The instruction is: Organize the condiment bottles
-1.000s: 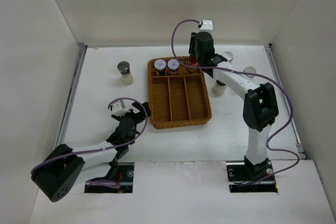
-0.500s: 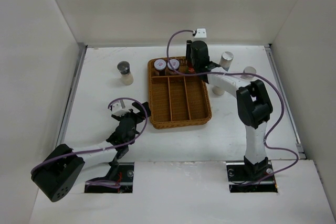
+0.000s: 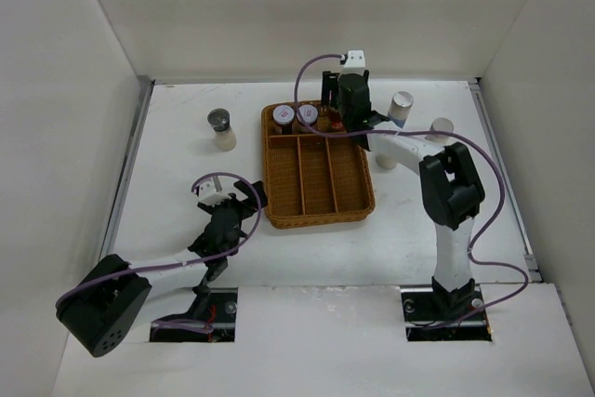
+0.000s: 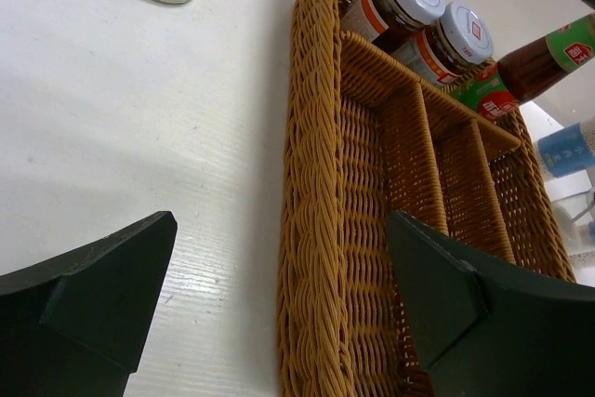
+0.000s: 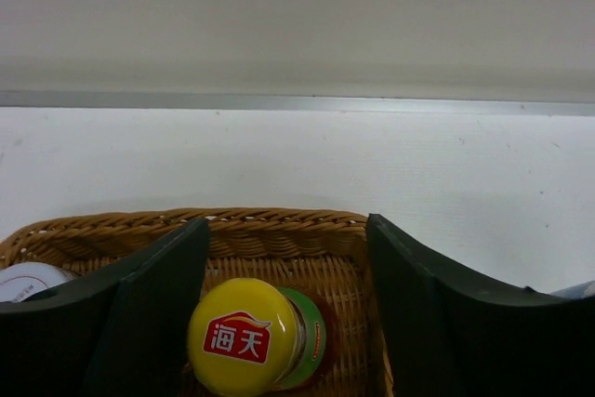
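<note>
Right hand (image 5: 288,295) was wide open above the far end of the brown wicker tray (image 3: 321,218). One of its fingers (image 5: 139,313) was on each side of the yellow-capped dark sauce bottle (image 5: 246,337). It was not squeezing the bottle, and there was a clear gap between the cap and the right finger. The bottle stood in the far row of the tray, at the right end.

Next to it in the same row stood a pink-and-white-lidded jar (image 3: 284,115) and a second pink-and-white-lidded jar (image 3: 307,115). The three long parts of the tray nearer the arms had no bottles in them.

The other bottles were out on the counter (image 3: 167,183). The grey-lidded jar (image 3: 221,129) stood well apart from the tray, on its left. One silver-capped shaker (image 3: 401,107) and another silver-capped shaker (image 3: 441,127) stood to the right of the tray. A small white bottle (image 3: 387,157) stood there too, partly hidden by the right arm, so I could not see its cap.

The left hand (image 3: 246,194) was low over the counter, just beside the near left corner of the tray. It was open too, with nothing in it.
</note>
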Controlling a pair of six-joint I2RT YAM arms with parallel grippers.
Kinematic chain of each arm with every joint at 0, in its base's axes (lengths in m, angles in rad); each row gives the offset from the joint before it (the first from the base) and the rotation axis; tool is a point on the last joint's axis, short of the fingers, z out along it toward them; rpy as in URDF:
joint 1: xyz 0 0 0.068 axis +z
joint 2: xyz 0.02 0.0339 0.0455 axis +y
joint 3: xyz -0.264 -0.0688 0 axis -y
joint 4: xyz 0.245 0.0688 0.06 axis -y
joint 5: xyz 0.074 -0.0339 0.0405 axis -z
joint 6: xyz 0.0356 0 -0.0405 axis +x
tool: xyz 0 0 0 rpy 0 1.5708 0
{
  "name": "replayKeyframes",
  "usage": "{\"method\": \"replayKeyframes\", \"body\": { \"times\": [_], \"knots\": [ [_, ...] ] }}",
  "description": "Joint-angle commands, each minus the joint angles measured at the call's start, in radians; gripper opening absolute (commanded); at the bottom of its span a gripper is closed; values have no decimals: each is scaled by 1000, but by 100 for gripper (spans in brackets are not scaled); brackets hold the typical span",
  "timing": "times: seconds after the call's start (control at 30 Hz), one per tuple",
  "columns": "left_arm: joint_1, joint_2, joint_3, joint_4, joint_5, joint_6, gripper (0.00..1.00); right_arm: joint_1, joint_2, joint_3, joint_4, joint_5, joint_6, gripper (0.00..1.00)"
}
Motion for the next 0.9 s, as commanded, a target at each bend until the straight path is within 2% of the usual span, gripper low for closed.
{"method": "replayKeyframes", "body": {
  "times": [0.0,0.27,0.37,0.43,0.47,0.5,0.57,0.6,0.63,0.67,0.73,0.77,0.8,0.87],
  "knots": [
    [4,-16,4,46,8,-2,100,14,-97,-1,59,11,4,77],
    [38,-1,49,-47,28,13,100,40,-275,-33,5,-40,41,95],
    [44,20,53,-44,16,35,100,55,-399,-125,2,-37,53,100],
    [44,30,66,-60,-1,59,100,67,-505,-240,12,-18,81,99],
    [44,36,72,-75,-21,77,100,72,-560,-307,13,-9,107,92],
    [45,34,76,-99,-46,82,100,75,-617,-379,11,-1,136,78],
    [16,14,108,-159,-81,101,100,76,-728,-534,12,6,212,42],
    [1,7,136,-196,-96,123,100,76,-775,-605,5,8,263,27],
    [-5,-2,165,-228,-110,146,100,78,-817,-672,2,8,311,18],
    [-14,-19,194,-251,-116,169,100,83,-852,-732,2,9,347,14],
    [-17,-47,243,-282,-109,205,100,95,-901,-829,8,26,407,13],
    [-2,-56,285,-311,-104,229,93,106,-923,-864,2,34,430,16],
    [16,-58,322,-345,-107,243,79,124,-947,-896,0,35,450,21],
    [70,-46,397,-431,-106,248,69,173,-998,-956,16,39,464,40]
  ]
}}
